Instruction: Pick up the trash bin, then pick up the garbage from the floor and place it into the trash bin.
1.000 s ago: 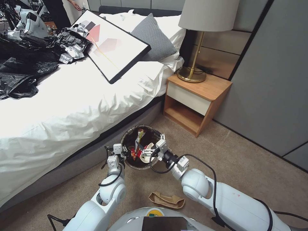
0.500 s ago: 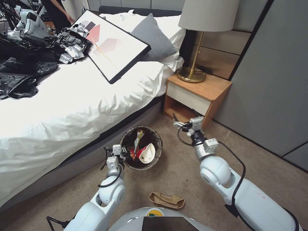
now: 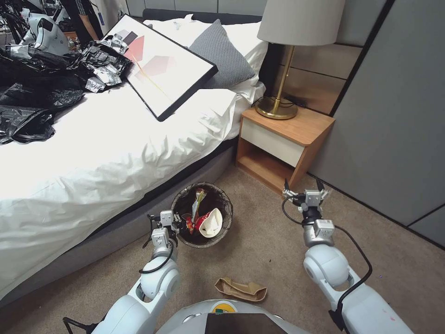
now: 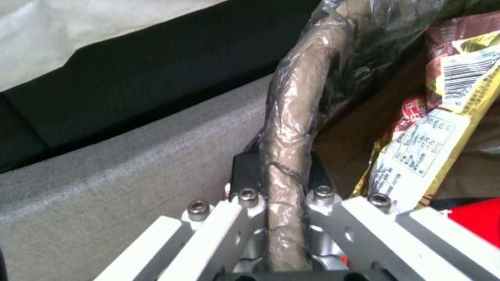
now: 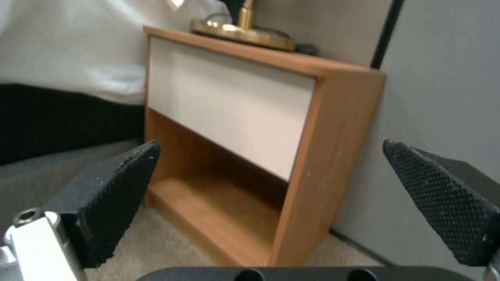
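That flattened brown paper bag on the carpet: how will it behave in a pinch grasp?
The brown paper bag lies crumpled and flat, so probably light and floppy, sagging from one pinched edge. Hugging the carpet, it offers little lip. The open right gripper may crush it.

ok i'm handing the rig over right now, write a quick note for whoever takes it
Left gripper: shut on the trash bin rim, bin beside the bed.
Right gripper: open, empty, raised in front of the nightstand.
Done: red-and-white cup and snack wrappers lie in the bin.
Left: flat brown paper bag on the carpet near the robot's base, not yet picked up.
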You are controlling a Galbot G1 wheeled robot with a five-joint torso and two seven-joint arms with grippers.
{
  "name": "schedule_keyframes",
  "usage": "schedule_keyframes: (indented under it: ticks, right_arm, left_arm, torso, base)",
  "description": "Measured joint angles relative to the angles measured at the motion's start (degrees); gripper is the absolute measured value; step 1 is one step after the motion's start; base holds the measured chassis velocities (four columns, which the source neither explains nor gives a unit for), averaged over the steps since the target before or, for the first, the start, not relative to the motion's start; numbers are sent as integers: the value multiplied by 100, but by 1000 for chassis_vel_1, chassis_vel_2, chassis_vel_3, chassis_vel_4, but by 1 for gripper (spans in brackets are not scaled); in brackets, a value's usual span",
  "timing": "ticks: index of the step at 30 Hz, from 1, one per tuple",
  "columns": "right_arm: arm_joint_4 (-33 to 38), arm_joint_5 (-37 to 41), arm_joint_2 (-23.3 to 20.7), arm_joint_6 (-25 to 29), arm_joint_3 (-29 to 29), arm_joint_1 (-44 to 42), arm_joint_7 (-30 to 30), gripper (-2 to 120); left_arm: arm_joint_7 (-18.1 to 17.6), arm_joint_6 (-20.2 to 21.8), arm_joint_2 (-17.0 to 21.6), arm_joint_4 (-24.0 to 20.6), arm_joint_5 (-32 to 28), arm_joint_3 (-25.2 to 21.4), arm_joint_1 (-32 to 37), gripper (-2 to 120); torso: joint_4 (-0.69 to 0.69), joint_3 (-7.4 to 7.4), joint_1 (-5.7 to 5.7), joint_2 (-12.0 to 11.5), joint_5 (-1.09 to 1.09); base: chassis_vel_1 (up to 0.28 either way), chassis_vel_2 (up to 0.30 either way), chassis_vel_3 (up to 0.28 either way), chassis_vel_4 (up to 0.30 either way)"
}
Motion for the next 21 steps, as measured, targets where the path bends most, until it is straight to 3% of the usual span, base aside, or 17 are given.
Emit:
schedule_keyframes:
  ticks: [12,21]
  right_arm:
    - [-104,-185,525,-20,-195,-7,30,100]
    - [-143,-150,562,-122,-339,157,67,100]
  left_arm:
    - [-15,-6,-7,-97,-12,-14,142,2]
    - [-16,-8,-14,-130,-11,-35,161,2]
  torso:
    - [1,0,0,0,-1]
    - [1,0,0,0,-1]
  base:
    - [0,0,0,0]
    - [7,6,10,12]
